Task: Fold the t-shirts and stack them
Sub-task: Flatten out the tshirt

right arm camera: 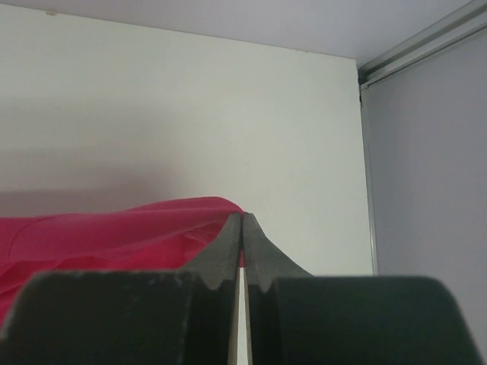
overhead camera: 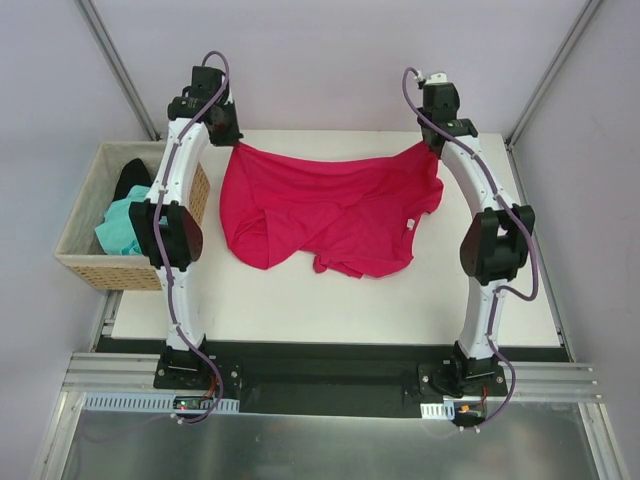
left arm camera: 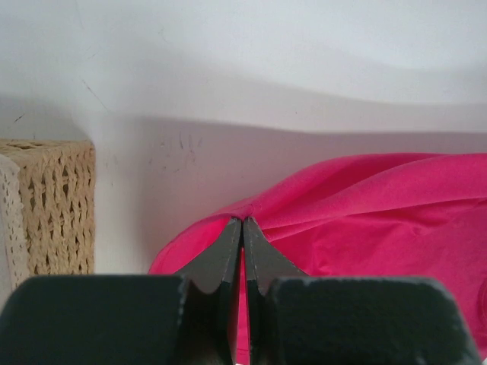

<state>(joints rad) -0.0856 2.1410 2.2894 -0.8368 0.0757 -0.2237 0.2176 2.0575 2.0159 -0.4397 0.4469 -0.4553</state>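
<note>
Span: crimson t-shirt (overhead camera: 330, 215) strung left-right along far counter (overhead camera: 330, 300) edge, body trailing near; left end effector (left arm camera: 243, 222) and right end effector (right arm camera: 241, 217) each clamped on a far corner.

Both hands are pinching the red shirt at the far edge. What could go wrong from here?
1. The left hand and right hand seem to grip the crimson t-shirt only at their fingertips; a corner may slip out.
2. Its near part lies bunched on the table; pulling may not flatten it.
3. The wicker basket sits close beside the left hand; a sideways move could knock it.
</note>
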